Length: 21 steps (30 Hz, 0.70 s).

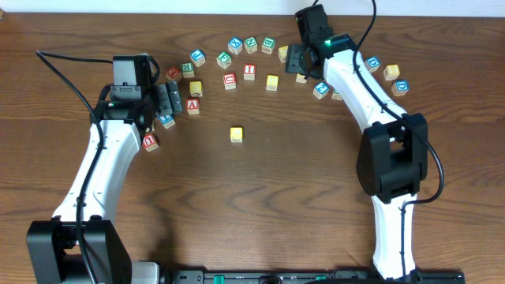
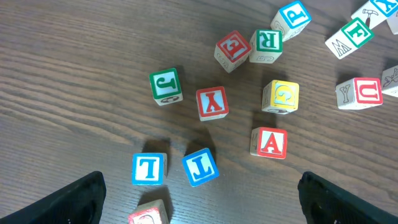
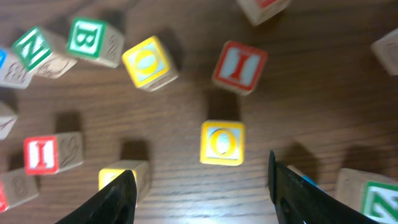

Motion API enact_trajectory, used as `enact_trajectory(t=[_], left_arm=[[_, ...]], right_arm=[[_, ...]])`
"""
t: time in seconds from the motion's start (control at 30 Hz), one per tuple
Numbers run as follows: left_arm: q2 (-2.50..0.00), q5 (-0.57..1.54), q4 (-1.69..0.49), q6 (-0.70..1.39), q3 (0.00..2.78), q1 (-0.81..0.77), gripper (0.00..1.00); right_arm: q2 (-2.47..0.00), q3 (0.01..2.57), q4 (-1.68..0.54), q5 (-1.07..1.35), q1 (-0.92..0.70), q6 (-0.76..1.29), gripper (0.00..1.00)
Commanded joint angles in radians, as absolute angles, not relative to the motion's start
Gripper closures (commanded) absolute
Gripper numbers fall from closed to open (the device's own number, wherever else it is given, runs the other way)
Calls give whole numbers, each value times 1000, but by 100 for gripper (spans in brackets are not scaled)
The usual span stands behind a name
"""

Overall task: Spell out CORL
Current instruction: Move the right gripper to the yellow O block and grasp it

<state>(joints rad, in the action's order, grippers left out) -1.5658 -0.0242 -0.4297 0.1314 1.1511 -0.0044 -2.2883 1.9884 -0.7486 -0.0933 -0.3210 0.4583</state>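
Walnut-brown, streaky wood-grain tabletop [image 1: 316,173] carries a loose arc of small wooden letter cubes across its twelve o'clock side. Their sides are pale raw timber and their top faces are painted red, blue, green or yellow. A lone yellow-faced cube [image 1: 236,135] sits apart near the centre, at six o'clock of the arc; its letter is too small to read.

The left gripper [image 1: 169,101] hovers at the arc's nine o'clock end, its matte black fingers [image 2: 78,202] spread wide with nothing between them. In its wrist view, the blue-faced T cube [image 2: 149,168] lies at seven o'clock of the red-faced Y cube [image 2: 212,102]. A second blue-faced cube [image 2: 200,166] sits just beside it, turned slightly. The green-faced R cube [image 2: 268,42] sits at one o'clock of the Y, touching a red-faced E cube [image 2: 232,50]. A yellow-faced rounded-letter cube [image 2: 280,96] at three o'clock of the Y may read C or G.

The right gripper [image 1: 295,61] hangs over the arc's one o'clock stretch, likewise released, its dark fingers [image 3: 115,199] partway apart. Just ahead of the gap, in a slightly blurred wrist view, a yellow-bordered O cube [image 3: 222,142] rests flat. A second yellow O cube [image 3: 149,61], turned askew, lies at ten o'clock of it, and a red-faced I cube [image 3: 239,66] at twelve o'clock.
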Motion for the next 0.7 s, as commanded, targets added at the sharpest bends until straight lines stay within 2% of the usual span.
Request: enact_trajectory(t=[0.0, 0.67], left_arm=[[-1577, -14, -430, 140, 1176, 0, 2], [-1577, -14, -430, 140, 1176, 0, 2]], right_arm=[[-2307, 1996, -744, -167, -318, 480, 37], [-2434, 1996, -677, -167, -321, 501, 42]])
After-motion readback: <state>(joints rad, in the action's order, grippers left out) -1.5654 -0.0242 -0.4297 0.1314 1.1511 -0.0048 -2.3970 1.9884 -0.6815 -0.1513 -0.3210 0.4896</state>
